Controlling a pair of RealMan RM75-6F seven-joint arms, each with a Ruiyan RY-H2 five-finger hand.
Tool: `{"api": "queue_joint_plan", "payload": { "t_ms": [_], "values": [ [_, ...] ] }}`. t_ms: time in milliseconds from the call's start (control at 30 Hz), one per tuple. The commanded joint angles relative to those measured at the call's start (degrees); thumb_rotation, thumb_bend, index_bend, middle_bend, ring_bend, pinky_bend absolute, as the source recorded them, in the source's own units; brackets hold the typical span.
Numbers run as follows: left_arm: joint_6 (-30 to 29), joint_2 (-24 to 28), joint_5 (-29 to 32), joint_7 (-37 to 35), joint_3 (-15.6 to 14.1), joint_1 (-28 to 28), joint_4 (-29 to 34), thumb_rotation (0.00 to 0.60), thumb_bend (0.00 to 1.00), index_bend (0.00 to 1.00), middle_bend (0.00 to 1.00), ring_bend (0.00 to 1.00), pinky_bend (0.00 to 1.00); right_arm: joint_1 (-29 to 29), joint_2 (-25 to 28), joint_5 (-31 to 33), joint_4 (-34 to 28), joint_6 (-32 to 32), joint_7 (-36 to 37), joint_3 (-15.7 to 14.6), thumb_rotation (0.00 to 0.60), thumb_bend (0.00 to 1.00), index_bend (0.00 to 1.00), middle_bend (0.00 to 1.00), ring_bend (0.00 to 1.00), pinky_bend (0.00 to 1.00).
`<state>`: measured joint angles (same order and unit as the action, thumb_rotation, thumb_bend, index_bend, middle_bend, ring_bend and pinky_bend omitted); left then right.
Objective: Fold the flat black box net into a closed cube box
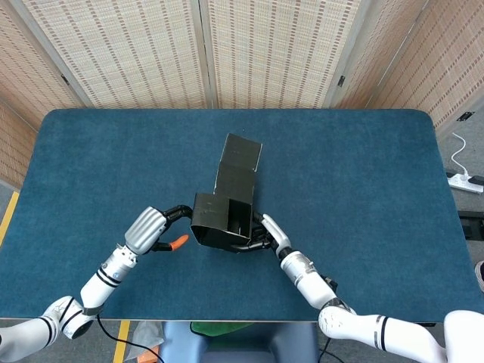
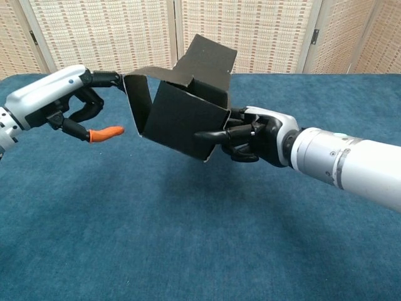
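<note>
Box: half-folded black cardboard box net (image 1: 227, 204) (image 2: 182, 106), held above the blue cloth-covered worktop (image 1: 363, 174) (image 2: 188, 238), near its front middle; several walls up, top flap (image 1: 240, 150) (image 2: 210, 59) standing open toward the far side.
Right hand: (image 1: 266, 234) (image 2: 254, 133) gripping the box's right lower corner; dark fingers (image 2: 216, 135) closed on the wall edge.
Left hand: (image 1: 149, 228) (image 2: 59, 100) at the box's left side; one dark fingertip reaching the upper edge of the left flap (image 2: 139, 100), remaining fingers curled, orange-tipped one (image 2: 106, 133) pointing at the box without touching; firm grasp or mere touch, cannot tell.
Backdrop: woven folding screens (image 1: 204, 45) behind the worktop.
</note>
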<state>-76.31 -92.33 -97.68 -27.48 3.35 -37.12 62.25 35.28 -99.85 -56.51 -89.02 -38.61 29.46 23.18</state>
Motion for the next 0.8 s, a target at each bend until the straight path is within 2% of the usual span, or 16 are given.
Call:
{"api": "queue_joint_plan", "payload": {
  "t_ms": [33,367,633,800],
  "values": [
    [-0.8,0.1,-1.0,1.1,-0.3,-0.6,0.2,0.600,0.35,0.40,0.45,0.89,0.90,0.3,-0.7,-1.0,0.4,-0.7,-1.0,-1.1,0.600,0.34,0.58,0.63,0.78,1.00],
    [-3.8,-0.5,-5.3,4.9,-1.5,-2.9,-2.9,0.600,0.35,0.41,0.45,0.89,0.90,1.4,-2.3,-3.9,2.2,-2.5,-4.1,-3.9,0.600,0.34,0.58,0.63,0.78,1.00],
    [-7.0,-2.6,-9.7,5.7,-4.0,-4.6,-9.9,0.600,0.35,0.41,0.45,0.89,0.90,2.4,-3.4,-4.5,4.4,-2.9,-5.7,-5.0,0.600,0.34,0.58,0.63,0.78,1.00],
    [-8.6,-5.7,-8.4,5.5,-3.7,-4.1,-14.2,0.600,0.35,0.36,0.38,0.86,0.89,2.9,-4.2,-4.0,5.8,-2.4,-5.8,-5.4,0.600,0.34,0.58,0.63,0.78,1.00]
  ]
}}
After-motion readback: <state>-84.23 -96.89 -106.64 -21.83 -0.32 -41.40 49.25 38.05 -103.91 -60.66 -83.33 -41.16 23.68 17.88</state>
